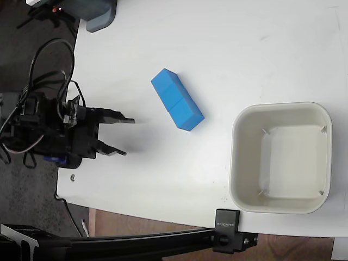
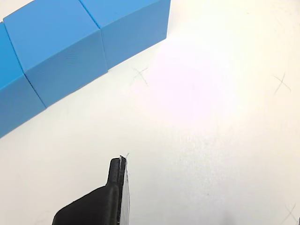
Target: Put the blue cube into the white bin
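Observation:
The blue cube is in view. It is a long blue block of matching cubes with seams between them, lying aslant on the white table; it fills the upper left of the wrist view. My black gripper stands open and empty at the table's left edge, its tips pointing right, a short way left of and below the block. The wrist view shows only one fingertip, over bare table. The white bin sits empty at the right, well away from the gripper.
A black clamp grips the table's near edge below the bin. A grey device stands at the top left corner, and cables loop off the left edge. Faint pencil crosses mark the tabletop.

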You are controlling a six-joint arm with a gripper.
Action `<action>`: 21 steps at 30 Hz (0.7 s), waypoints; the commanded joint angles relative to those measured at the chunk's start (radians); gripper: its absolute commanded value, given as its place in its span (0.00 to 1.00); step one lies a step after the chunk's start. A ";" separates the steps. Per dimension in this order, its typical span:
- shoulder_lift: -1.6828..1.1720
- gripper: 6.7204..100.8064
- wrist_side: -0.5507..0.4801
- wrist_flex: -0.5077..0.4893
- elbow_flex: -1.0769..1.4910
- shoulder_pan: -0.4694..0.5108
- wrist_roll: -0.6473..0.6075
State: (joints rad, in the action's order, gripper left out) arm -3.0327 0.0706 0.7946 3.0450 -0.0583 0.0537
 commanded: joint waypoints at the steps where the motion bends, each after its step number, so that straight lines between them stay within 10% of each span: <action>1: -0.021 0.99 0.006 -0.021 -0.051 -0.005 0.000; 21: -0.021 0.99 0.038 -0.021 -0.052 -0.006 0.012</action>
State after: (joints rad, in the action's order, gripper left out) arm -3.0327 0.0828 0.7946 3.0450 -0.0583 0.0629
